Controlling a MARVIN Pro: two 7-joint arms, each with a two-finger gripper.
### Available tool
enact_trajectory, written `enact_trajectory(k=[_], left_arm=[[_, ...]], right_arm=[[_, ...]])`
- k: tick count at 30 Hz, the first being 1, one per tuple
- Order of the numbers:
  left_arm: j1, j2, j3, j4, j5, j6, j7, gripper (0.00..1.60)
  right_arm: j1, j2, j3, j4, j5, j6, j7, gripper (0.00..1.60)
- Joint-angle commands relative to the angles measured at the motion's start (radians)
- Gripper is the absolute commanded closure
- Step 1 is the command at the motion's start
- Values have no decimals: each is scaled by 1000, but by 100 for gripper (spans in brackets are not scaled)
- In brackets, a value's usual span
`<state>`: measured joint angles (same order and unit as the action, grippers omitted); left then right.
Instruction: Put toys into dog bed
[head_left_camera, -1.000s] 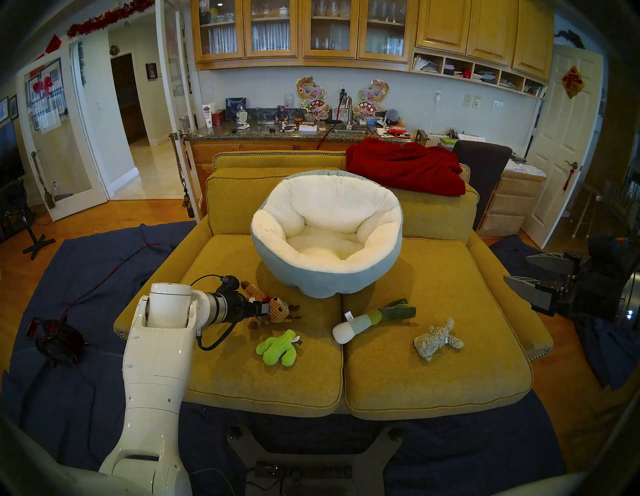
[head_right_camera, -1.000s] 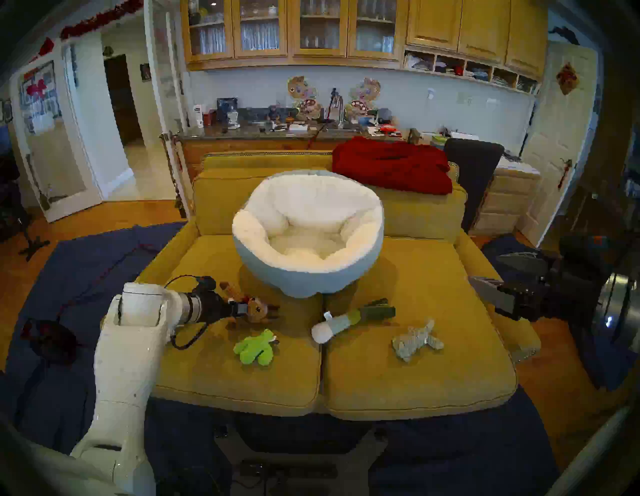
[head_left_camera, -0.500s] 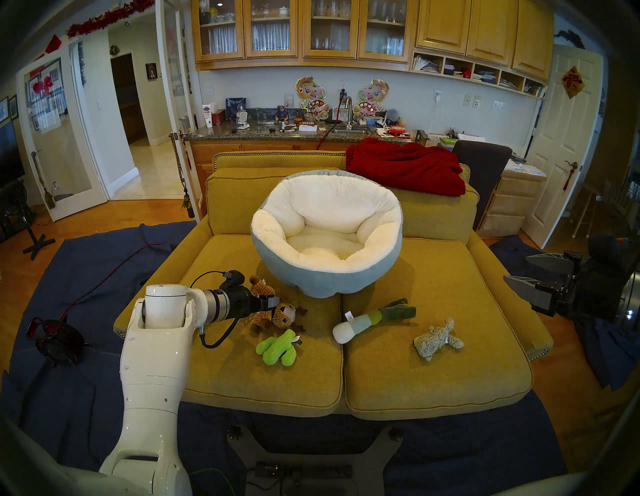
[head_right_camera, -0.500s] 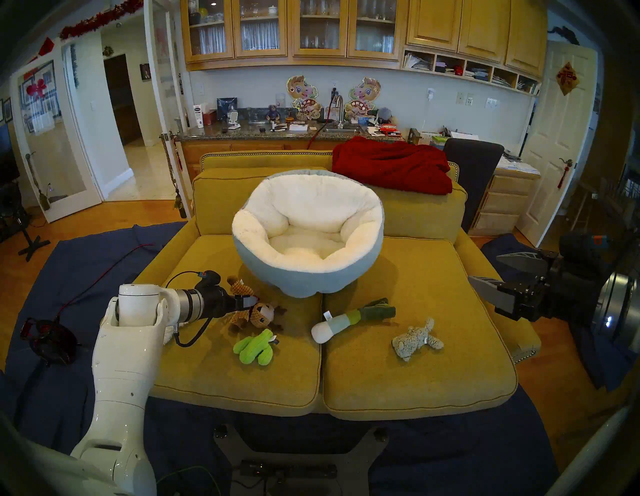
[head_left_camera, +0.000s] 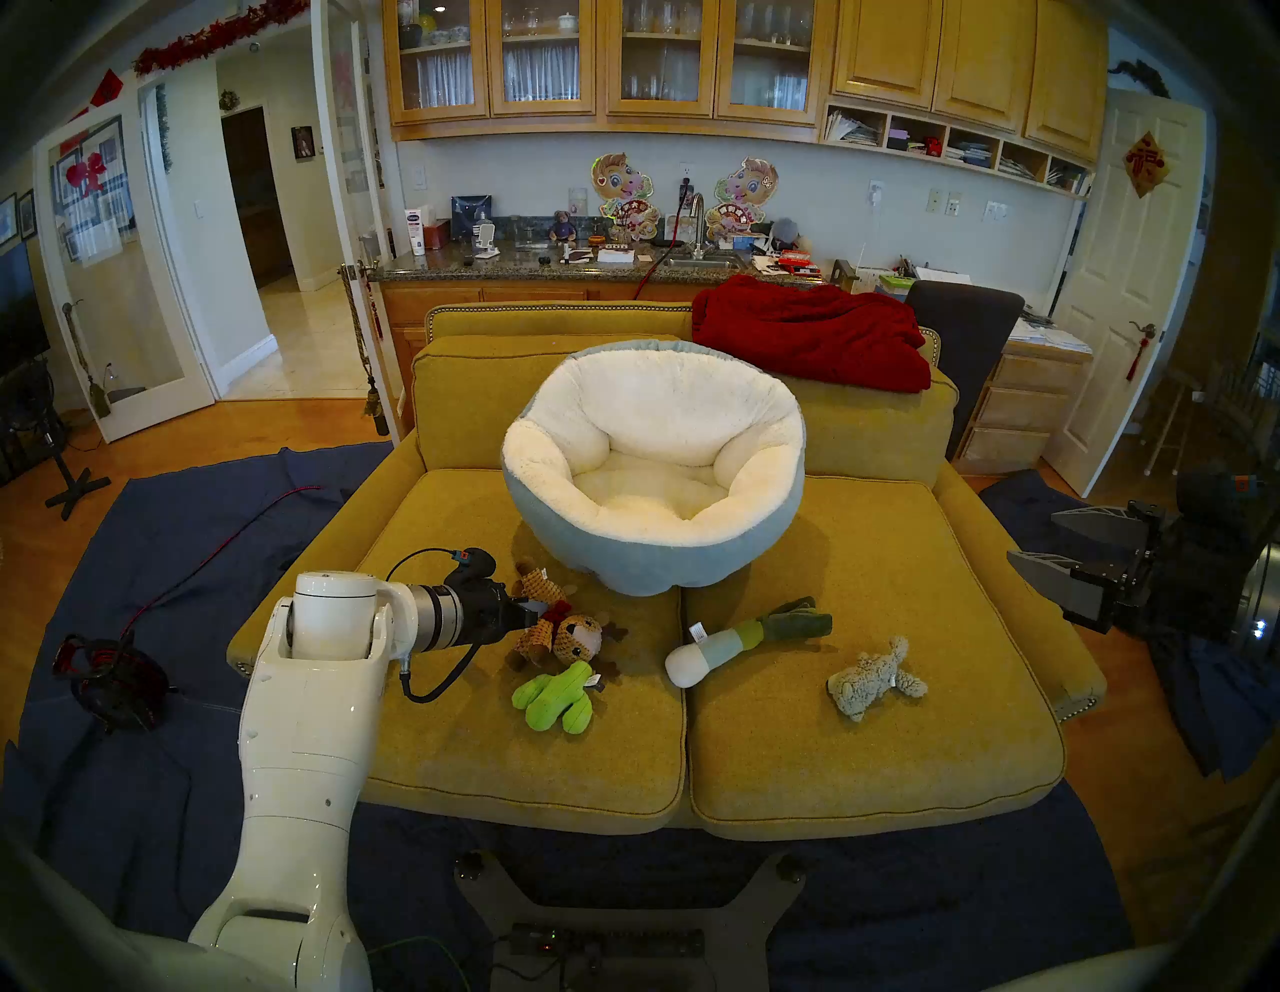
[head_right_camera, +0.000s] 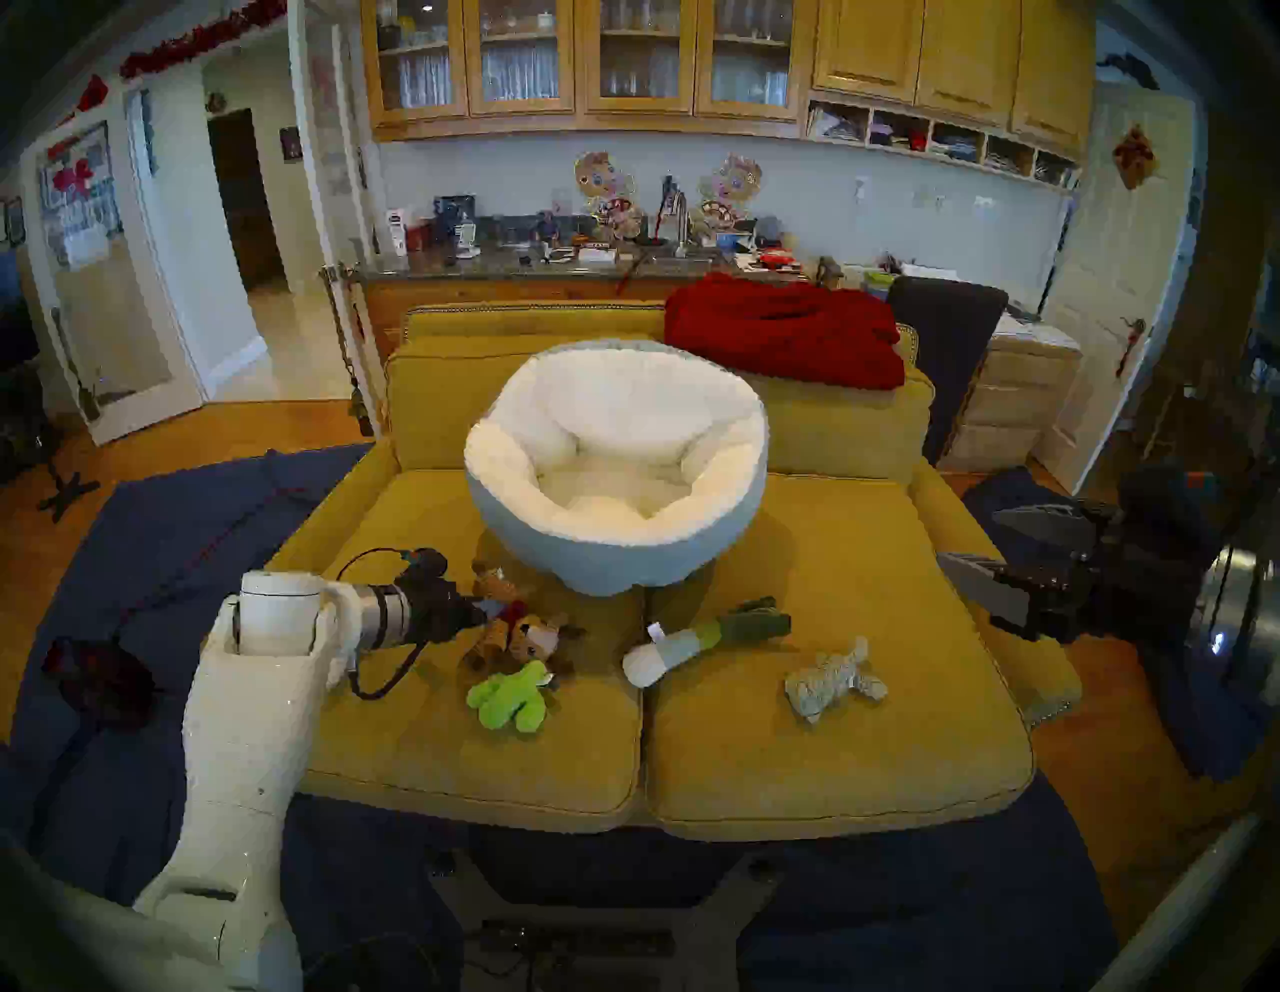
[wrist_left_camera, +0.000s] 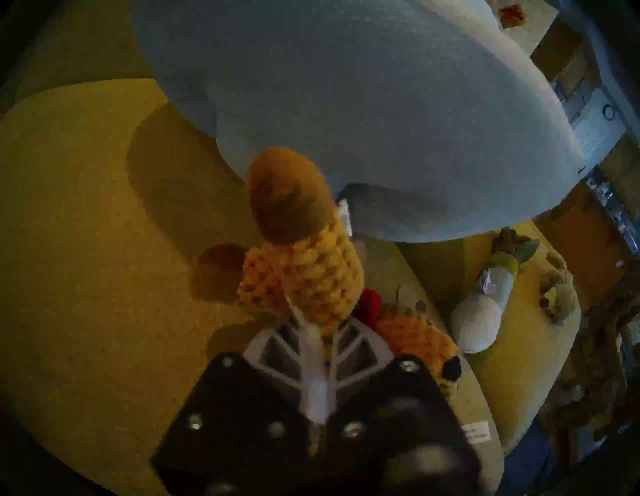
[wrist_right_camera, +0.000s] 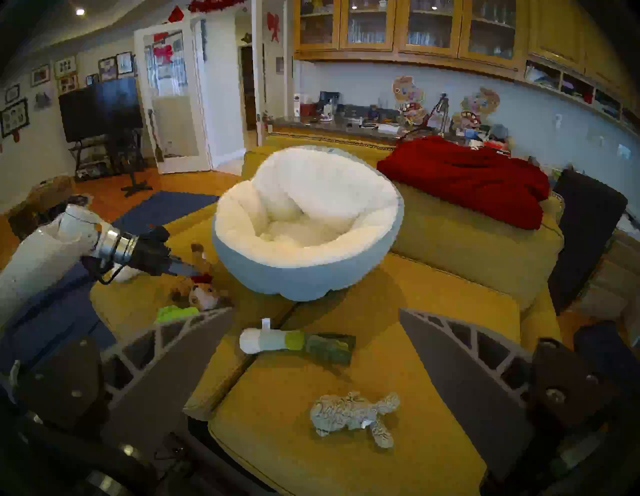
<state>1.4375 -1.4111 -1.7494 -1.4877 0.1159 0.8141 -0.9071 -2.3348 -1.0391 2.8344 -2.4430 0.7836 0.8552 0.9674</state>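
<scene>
My left gripper (head_left_camera: 530, 614) is closing on the brown-tan reindeer (head_left_camera: 562, 629) at its middle, low over the left seat cushion, in front of the dog bed (head_left_camera: 627, 571). In the left wrist view the fingers (wrist_left_camera: 349, 341) close on the reindeer (wrist_left_camera: 313, 277) under the bed's blue-grey wall (wrist_left_camera: 346, 86). The lime-green cactus (head_left_camera: 554, 696), the white-and-green leek (head_left_camera: 741, 641) and the grey-beige fuzzy animal (head_left_camera: 874, 679) lie on the seat. The lamb is hidden. My right gripper (head_left_camera: 1032, 535) is open and empty beyond the sofa's right arm.
The mustard-yellow sofa (head_left_camera: 866, 755) carries everything. A red blanket (head_left_camera: 810, 332) lies over its back at the right, with a dark chair (head_left_camera: 963, 325) behind. A cable reel (head_left_camera: 111, 682) sits on the blue floor cloth at the left.
My left wrist has turned and shifted slightly right. The toy's legs now point up toward the bed and its head lies by the cactus. The right arm has not moved.
</scene>
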Motion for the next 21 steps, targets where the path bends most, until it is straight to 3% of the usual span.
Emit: enact_trajectory(k=[1, 21], left_arm=[[-13, -6, -7, -21, -1, -17, 11, 160], [-20, -36, -139, -228, -53, 35, 47, 160]], right_arm=[[1, 2, 9, 0, -1, 0, 0, 0], [2, 1, 7, 0, -1, 0, -1, 0]])
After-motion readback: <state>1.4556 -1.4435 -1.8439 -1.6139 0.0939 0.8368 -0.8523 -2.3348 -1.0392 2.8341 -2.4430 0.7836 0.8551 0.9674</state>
